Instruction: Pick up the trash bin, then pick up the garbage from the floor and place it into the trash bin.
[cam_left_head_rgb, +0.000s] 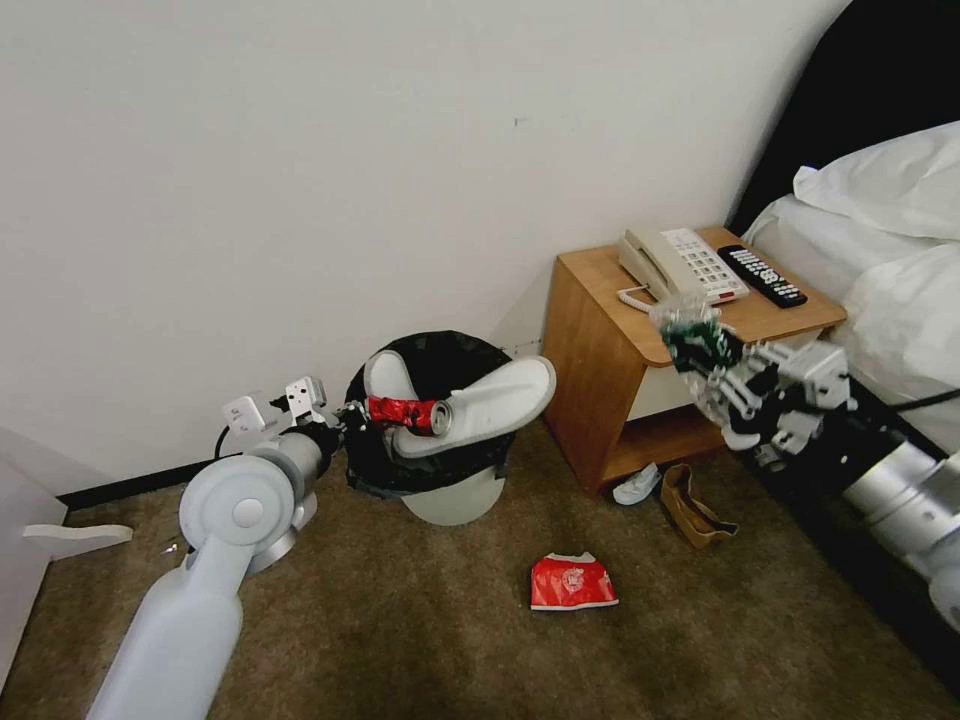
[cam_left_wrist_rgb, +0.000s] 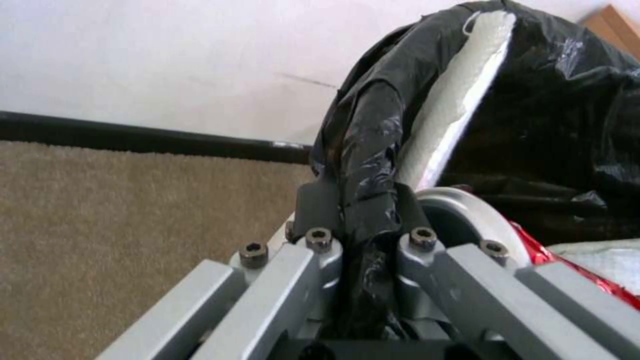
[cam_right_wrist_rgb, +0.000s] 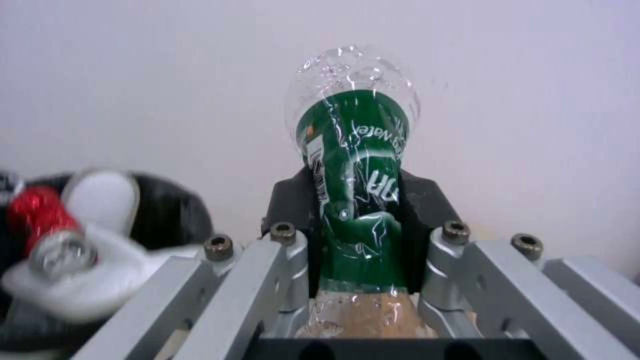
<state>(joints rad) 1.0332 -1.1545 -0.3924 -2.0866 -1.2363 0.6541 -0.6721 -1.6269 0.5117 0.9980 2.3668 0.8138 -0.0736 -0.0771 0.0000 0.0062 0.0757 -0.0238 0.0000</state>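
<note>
Clear bottle (cam_right_wrist_rgb: 352, 170) clamped in right pincer (cam_right_wrist_rgb: 353, 220) beside nightstand (cam_left_head_rgb: 600, 350) — left pincer (cam_left_wrist_rgb: 360, 205) grips trash bin (cam_left_head_rgb: 440, 430) rim

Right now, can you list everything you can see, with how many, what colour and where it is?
trash bin: one, white with black bag, by the wall, tilted, rim held by the left gripper
slippers: two, white, sticking out of the bin
can: one, red, lying across the bin's mouth
paper cup: one, red, flattened on the carpet
paper bag: one, brown, on the carpet by the nightstand
face mask: one, pale, at the nightstand's foot
bottle: one, clear with green label, in the right gripper
nightstand: one, wooden, beside the bed
telephone: one, cream, on the nightstand
remote: one, black, on the nightstand
bed: one, white linen, far right
left gripper: shut on the bin's rim
right gripper: shut on the bottle, raised before the nightstand
</note>
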